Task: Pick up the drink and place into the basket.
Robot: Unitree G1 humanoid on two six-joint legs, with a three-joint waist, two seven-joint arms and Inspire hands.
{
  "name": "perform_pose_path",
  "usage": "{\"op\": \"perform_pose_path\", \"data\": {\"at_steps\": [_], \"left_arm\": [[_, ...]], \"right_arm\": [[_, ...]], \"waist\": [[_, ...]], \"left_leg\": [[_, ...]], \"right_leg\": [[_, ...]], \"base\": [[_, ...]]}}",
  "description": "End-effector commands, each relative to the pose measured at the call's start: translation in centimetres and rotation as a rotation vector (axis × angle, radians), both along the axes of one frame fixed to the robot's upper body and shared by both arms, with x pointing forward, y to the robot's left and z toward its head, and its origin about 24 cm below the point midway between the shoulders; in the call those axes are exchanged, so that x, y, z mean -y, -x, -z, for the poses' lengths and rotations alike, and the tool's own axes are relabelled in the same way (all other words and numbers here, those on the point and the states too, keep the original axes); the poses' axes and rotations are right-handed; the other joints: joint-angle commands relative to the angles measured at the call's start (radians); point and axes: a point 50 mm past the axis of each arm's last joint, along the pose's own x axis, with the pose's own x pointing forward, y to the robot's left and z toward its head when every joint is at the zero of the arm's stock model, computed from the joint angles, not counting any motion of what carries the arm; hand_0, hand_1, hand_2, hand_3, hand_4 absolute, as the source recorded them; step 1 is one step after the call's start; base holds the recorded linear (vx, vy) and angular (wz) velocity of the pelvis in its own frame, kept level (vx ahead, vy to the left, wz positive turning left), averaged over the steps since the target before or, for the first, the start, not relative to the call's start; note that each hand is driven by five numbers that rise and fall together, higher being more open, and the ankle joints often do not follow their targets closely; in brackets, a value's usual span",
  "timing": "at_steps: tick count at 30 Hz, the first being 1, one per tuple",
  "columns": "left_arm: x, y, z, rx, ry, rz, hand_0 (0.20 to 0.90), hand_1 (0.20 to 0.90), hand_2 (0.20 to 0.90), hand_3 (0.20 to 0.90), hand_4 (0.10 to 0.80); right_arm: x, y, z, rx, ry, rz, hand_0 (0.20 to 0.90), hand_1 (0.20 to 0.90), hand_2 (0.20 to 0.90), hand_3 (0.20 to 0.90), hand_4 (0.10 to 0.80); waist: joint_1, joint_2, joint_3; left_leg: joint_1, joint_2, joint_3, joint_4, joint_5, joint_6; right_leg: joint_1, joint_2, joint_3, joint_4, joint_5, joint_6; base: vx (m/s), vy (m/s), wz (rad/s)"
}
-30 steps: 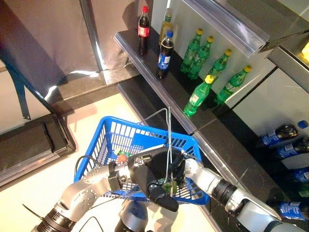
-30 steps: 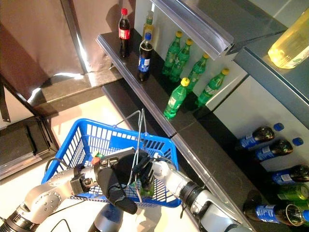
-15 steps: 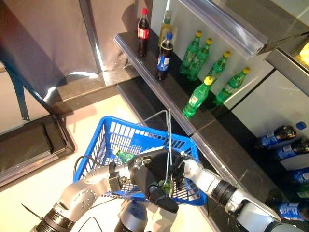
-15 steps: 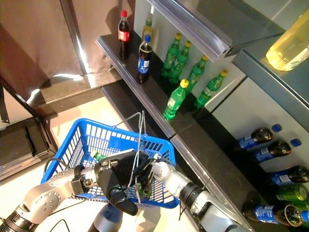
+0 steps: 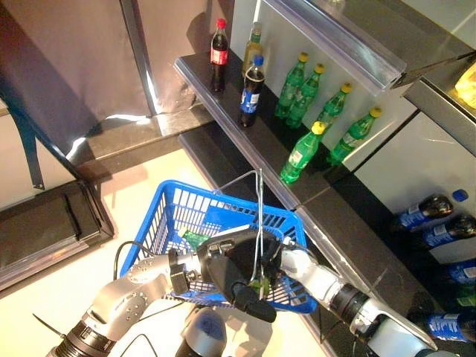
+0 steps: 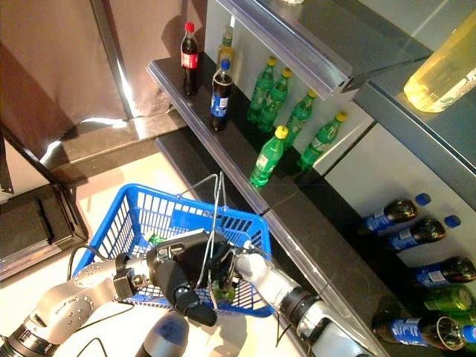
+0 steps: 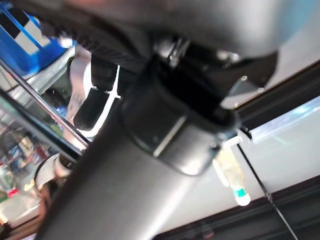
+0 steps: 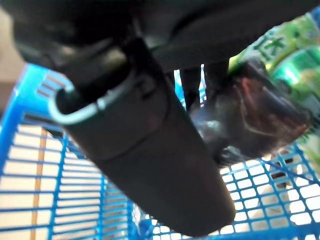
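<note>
**Drink over basket's near end, both hands bunched at the handles**

Drink (image 8: 280,75): green bottle w/ green label, seen best in right wrist view, right against the right hand (image 6: 227,269), above the blue mesh. In the head views only a green patch shows between the two hands, low over the basket's near end. Which way its long axis or cap points: can't tell, too much of it is hidden. Right hand's fingers are close to it, but whether they clamp it can't be made out.

Left hand (image 5: 234,271) sits at the basket's near rim, dark bulk up, fingers curled by the wire handles (image 5: 259,216); whether they actually hold a wire can't tell. Handles stand upright, just in front of both hands.

Basket (image 5: 167,216) is blue, mesh-walled, on the pale floor, its far corner near the dark lower shelf (image 5: 245,141). Another green bottle (image 5: 195,238) lies inside on the bottom, around the middle; most of the interior beyond it is open.

On the shelf, well apart from the hands: green bottles (image 5: 301,152) upright, plus two dark cola bottles (image 5: 251,93). More bottles lie below right.
</note>
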Motion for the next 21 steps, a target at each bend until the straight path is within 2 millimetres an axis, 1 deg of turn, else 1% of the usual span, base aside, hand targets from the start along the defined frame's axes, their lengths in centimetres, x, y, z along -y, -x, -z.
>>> {"op": "perform_pose_path", "data": {"at_steps": [1, 10, 14, 15, 16, 21], "left_arm": [[3.2, 2.6, -10.9, 0.513, 0.686, 0.213, 0.300, 0.300, 0.300, 0.200, 0.100], [0.5, 0.7, -9.1, 0.454, 0.659, -0.088, 0.300, 0.300, 0.300, 0.200, 0.100], [-0.7, 0.0, -8.4, 0.446, 0.646, -0.205, 0.300, 0.300, 0.300, 0.200, 0.100], [-1.2, -0.2, -8.1, 0.444, 0.638, -0.262, 0.300, 0.300, 0.300, 0.200, 0.100], [-1.2, -0.2, -8.1, 0.444, 0.638, -0.262, 0.300, 0.300, 0.300, 0.200, 0.100], [-2.9, -0.9, -7.2, 0.438, 0.626, -0.432, 0.300, 0.300, 0.300, 0.200, 0.100]], "right_arm": [[-1.4, -0.6, -3.5, 0.144, -0.180, -0.009, 0.900, 0.900, 0.900, 0.900, 0.800], [0.1, -0.8, -6.3, 0.250, -0.329, 0.073, 0.900, 0.900, 0.900, 0.900, 0.800], [0.7, -0.7, -7.1, 0.296, -0.397, 0.120, 0.900, 0.900, 0.900, 0.900, 0.800], [1.0, -0.5, -7.6, 0.324, -0.429, 0.145, 0.900, 0.900, 0.900, 0.900, 0.800], [1.0, -0.5, -7.6, 0.324, -0.429, 0.145, 0.900, 0.900, 0.900, 0.900, 0.800], [2.2, -0.1, -9.2, 0.414, -0.529, 0.204, 0.900, 0.900, 0.900, 0.900, 0.800]], "waist": [[-0.017, 0.075, -0.261], [-0.044, 0.092, -0.258], [-0.058, 0.101, -0.259], [-0.068, 0.106, -0.260], [-0.068, 0.106, -0.260], [-0.111, 0.121, -0.266]], "left_leg": [[0.035, 0.012, -0.023, -0.088, 0.042, 0.022], [0.046, 0.021, 0.007, -0.088, 0.039, 0.023], [0.050, 0.025, 0.021, -0.088, 0.037, 0.025], [0.054, 0.027, 0.030, -0.088, 0.035, 0.027], [0.054, 0.027, 0.030, -0.088, 0.035, 0.027], [0.054, 0.035, 0.068, -0.088, 0.034, 0.029]], "right_leg": [[-0.020, 0.037, -0.007, 0.072, 0.020, -0.062], [-0.024, 0.036, 0.011, 0.074, 0.017, -0.061], [-0.028, 0.034, 0.021, 0.077, 0.015, -0.061], [-0.030, 0.033, 0.028, 0.076, 0.016, -0.059], [-0.030, 0.033, 0.028, 0.076, 0.016, -0.059], [-0.044, 0.031, 0.050, 0.067, 0.023, -0.054]], "base": [[-0.017, -0.018, -0.06], [-0.017, -0.008, -0.07], [-0.019, -0.003, -0.14], [-0.019, -0.005, -0.18], [-0.029, -0.008, -0.11], [-0.036, 0.008, -0.13]]}}
